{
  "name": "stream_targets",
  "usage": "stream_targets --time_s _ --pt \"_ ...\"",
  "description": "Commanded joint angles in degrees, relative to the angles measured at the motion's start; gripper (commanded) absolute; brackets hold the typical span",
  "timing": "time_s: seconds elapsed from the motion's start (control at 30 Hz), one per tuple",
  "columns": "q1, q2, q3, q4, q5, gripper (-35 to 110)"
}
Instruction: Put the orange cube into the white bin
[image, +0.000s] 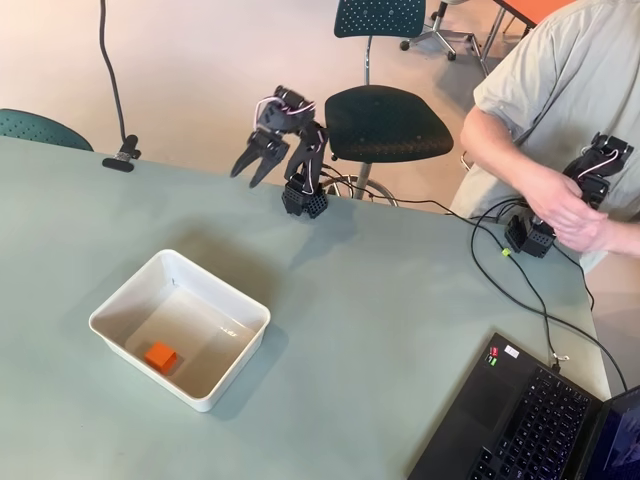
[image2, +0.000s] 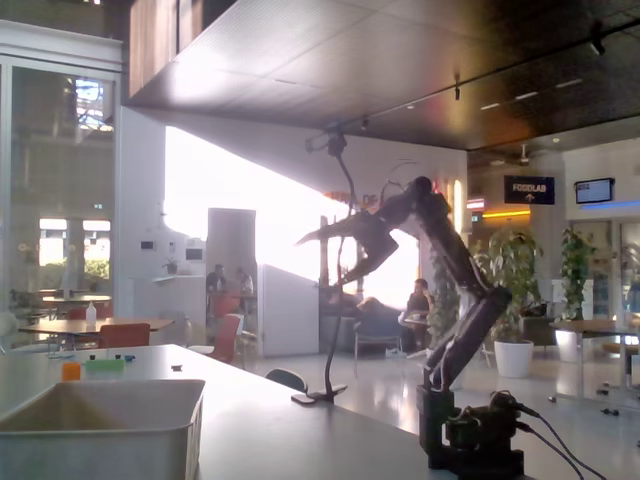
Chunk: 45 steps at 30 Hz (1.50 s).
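The arm is standing raised behind the bin (image: 130, 296), its gripper (image: 255, 165) hanging high with fingers apart, gripping nothing. The cube (image: 160, 356) is lying inside the bin.

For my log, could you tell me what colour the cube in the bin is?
Bright orange; the cube shows best in the overhead view, inside the white bin.

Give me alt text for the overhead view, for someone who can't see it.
An orange cube lies inside a white bin on a pale green table. The black robot arm stands at the table's far edge, its gripper open and raised clear of the bin. A laptop sits at lower right.
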Motion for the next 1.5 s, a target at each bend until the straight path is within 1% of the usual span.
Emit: stream_targets --time_s 0.0,0.1,0.27,0.37,0.5,0.6,0.83,0.97,1.03,1.27,1.47 --pt "-0.26 14.41 14.59 -0.62 -0.62 48" --pt "-0.35 21.97 30.85 -7.73 -0.35 48" --pt "-3.43 32.08 56.51 -26.54 -0.26 48" --pt "-5.98 41.48 71.63 -35.6 -0.7 48" --pt "-8.44 54.32 85.61 -42.45 -0.7 48" --pt "-8.53 60.64 91.85 -42.8 -0.7 48" --pt "-8.61 61.0 95.36 -42.71 -1.05 48" --pt "-7.91 61.0 96.24 -42.19 -5.62 48" --pt "-7.65 61.0 96.5 -40.69 -7.29 48" --pt "-7.65 61.0 96.24 -32.87 -7.03 48" --pt "-7.56 61.0 96.33 -32.52 -6.94 46"
